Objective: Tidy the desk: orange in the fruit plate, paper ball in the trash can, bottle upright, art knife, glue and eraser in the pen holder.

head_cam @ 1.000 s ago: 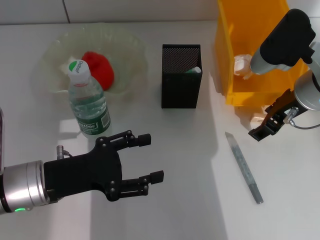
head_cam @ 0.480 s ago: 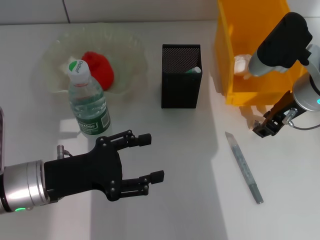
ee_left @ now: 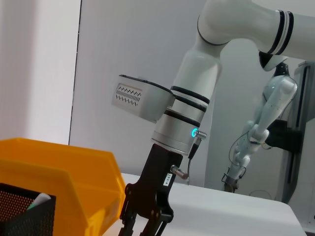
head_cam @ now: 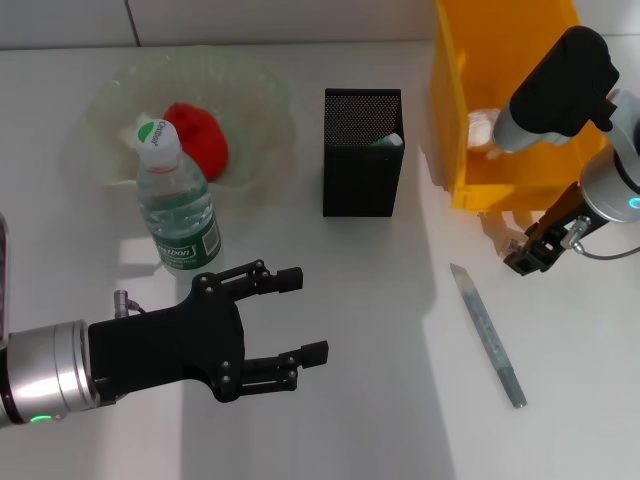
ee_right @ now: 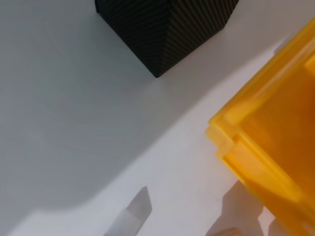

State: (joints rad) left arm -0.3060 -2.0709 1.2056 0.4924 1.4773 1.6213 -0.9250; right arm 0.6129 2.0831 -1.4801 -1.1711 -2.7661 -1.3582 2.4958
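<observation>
Trash can [head_cam: 505, 110] back right, paper ball [head_cam: 482, 128] inside. Orange [head_cam: 198, 136] in plate [head_cam: 250, 90]. Bottle [head_cam: 176, 205] upright. Left tool [head_cam: 298, 314] wide open, empty (hovering over surface [head_cam: 380, 330]). Right tool [head_cam: 524, 259] beside can, grip unclear. Knife [head_cam: 488, 334] on surface.

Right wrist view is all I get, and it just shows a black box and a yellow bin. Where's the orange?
Observer: The orange lies in the fruit plate, at the far left of the table.
Operator: Is the bottle standing up?
Observer: Yes. The bottle stands upright just in front of that plate.
Operator: Where are the robot's hands?
Observer: The right gripper is low beside the near corner of the trash can. The left gripper hovers near the table's front edge, fingers open and holding nothing.
</observation>
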